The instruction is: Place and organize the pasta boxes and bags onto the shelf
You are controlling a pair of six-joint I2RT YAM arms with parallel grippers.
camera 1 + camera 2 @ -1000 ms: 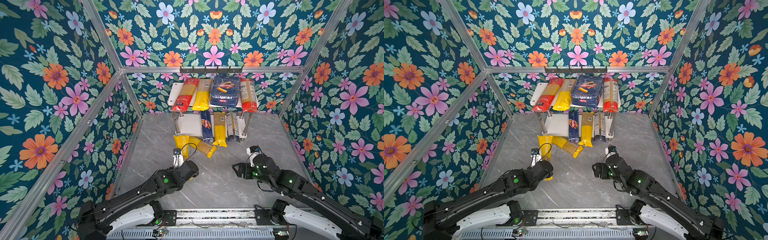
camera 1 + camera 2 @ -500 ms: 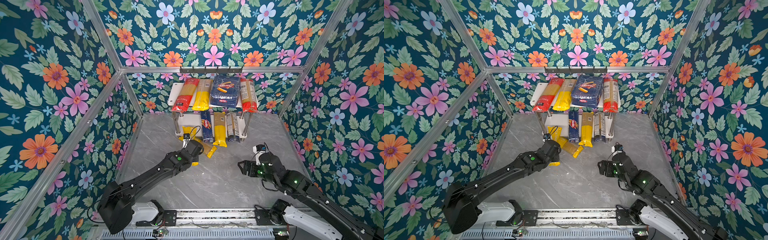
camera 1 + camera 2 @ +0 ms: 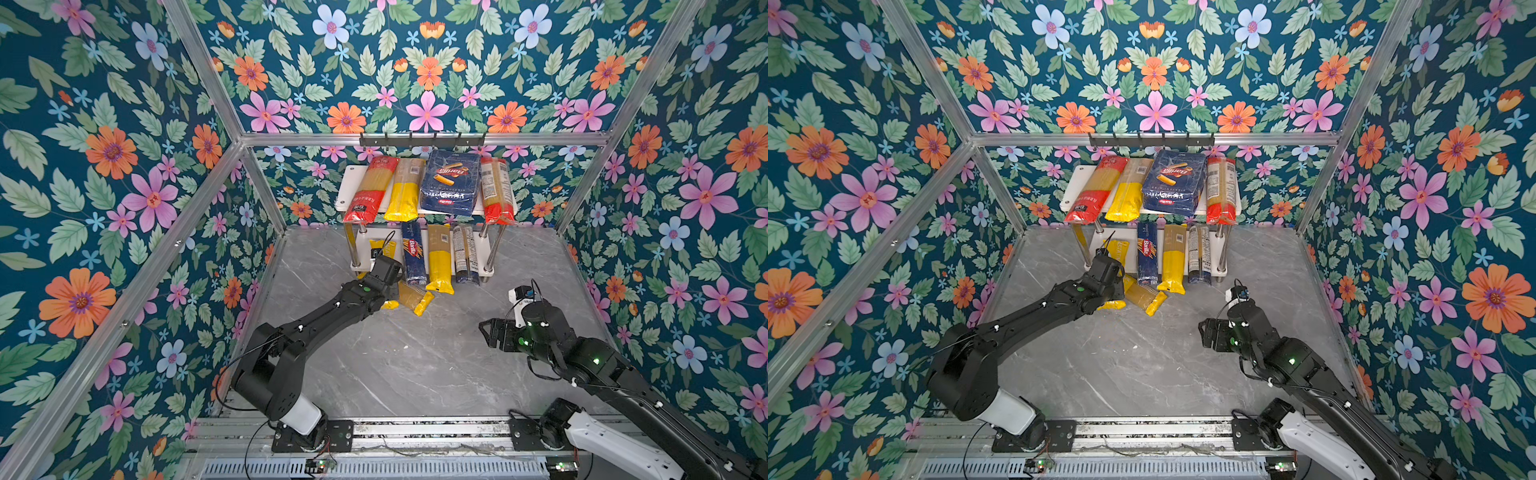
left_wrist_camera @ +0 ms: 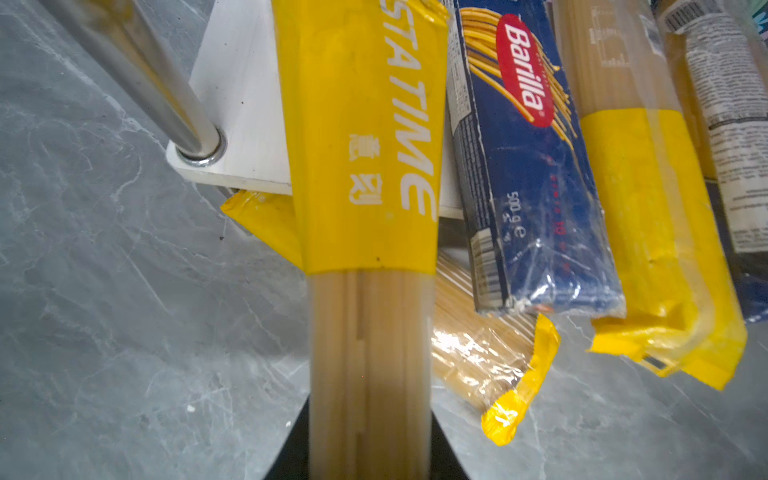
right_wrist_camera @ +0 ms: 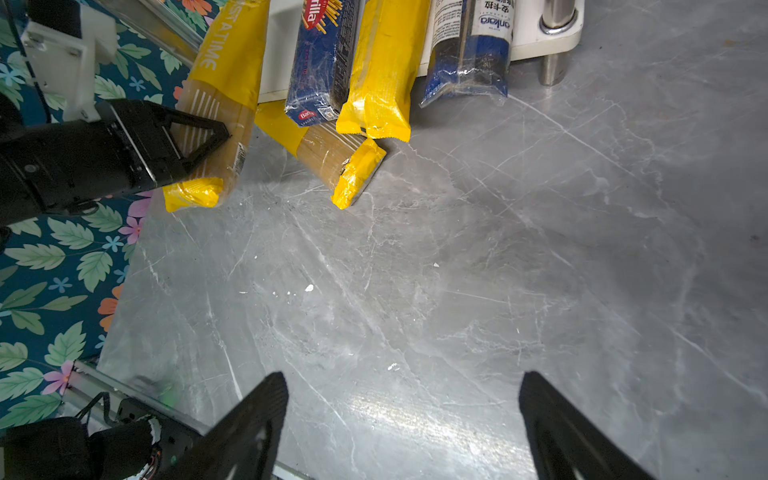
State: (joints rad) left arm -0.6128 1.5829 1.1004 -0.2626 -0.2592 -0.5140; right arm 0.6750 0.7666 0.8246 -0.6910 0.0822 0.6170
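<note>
Progress: my left pincer (image 5: 214,137), clenched on the yellow-ended spaghetti bag (image 4: 365,166), has carried it up from lower frame to the bottom board of the shelf (image 3: 347,187), centre of both top views. My right pincer (image 5: 402,388) hangs released. One loose bag (image 3: 415,297) remains outside.

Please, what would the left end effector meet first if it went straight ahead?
Probably the shelf's lower board: the left end effector, holding a spaghetti bag, points at its front edge; depth is unclear.
</note>
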